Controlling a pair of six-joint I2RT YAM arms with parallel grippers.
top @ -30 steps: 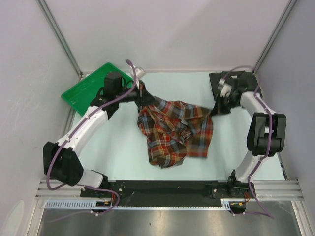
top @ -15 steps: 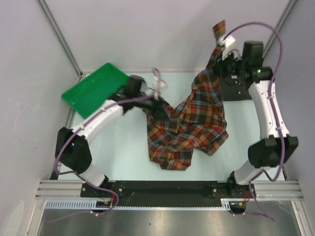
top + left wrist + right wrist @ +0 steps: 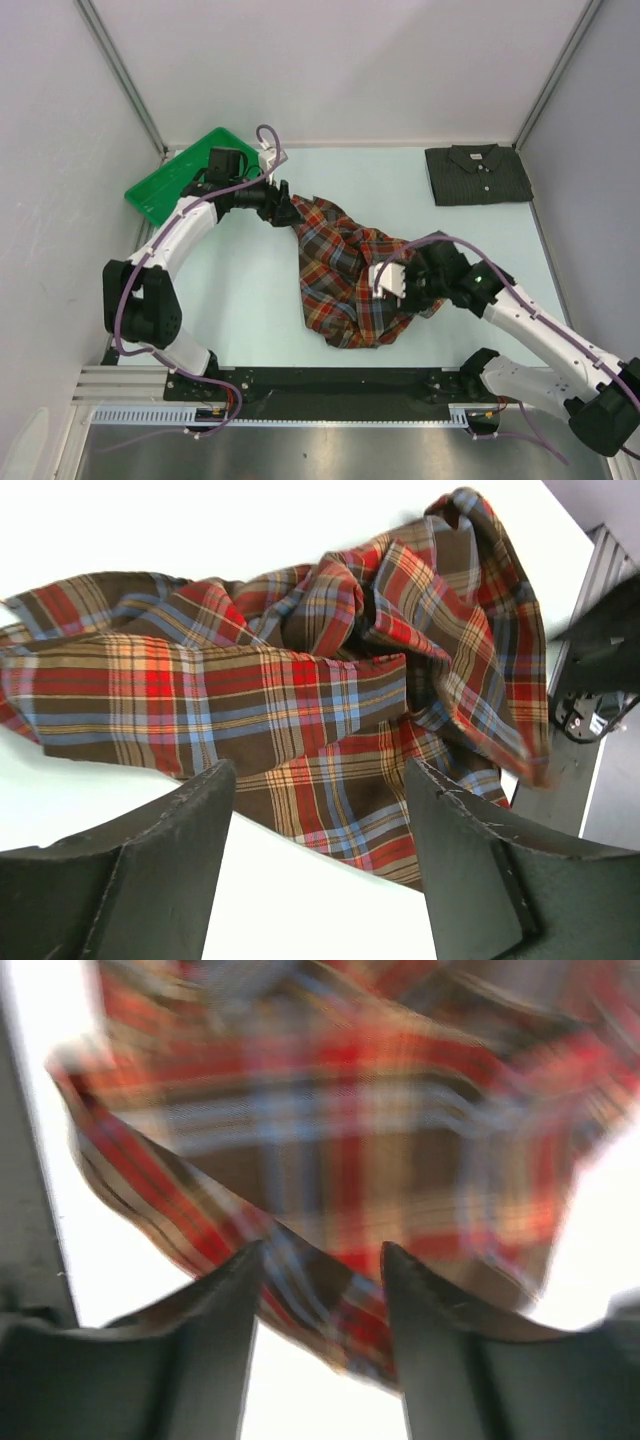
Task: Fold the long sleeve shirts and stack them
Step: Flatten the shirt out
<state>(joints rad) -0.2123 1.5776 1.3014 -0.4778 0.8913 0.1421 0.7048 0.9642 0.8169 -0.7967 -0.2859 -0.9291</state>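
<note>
Worktop point(image 3: 240, 290): plaid shirt point(image 3: 345, 275) lies crumpled at its middle, nothing of it in the air. Half a second back its right side hung high from the right jaws near the far right corner. That lift is gone and the cloth has dropped into a loose heap, sleeves and collar not readable. Grey shirt point(image 3: 477, 173) sits folded flat at the far right corner, well apart, unchanged. Right jaws now well above the heap's right part, parted, plaid showing in the gap; wrist view blurred. Left jaws wide apart at the heap's far left tip, cloth just ahead of them, not pinched. Judgement: plaid released but not yet spread flat; fresh grasps needed before any fold.
</note>
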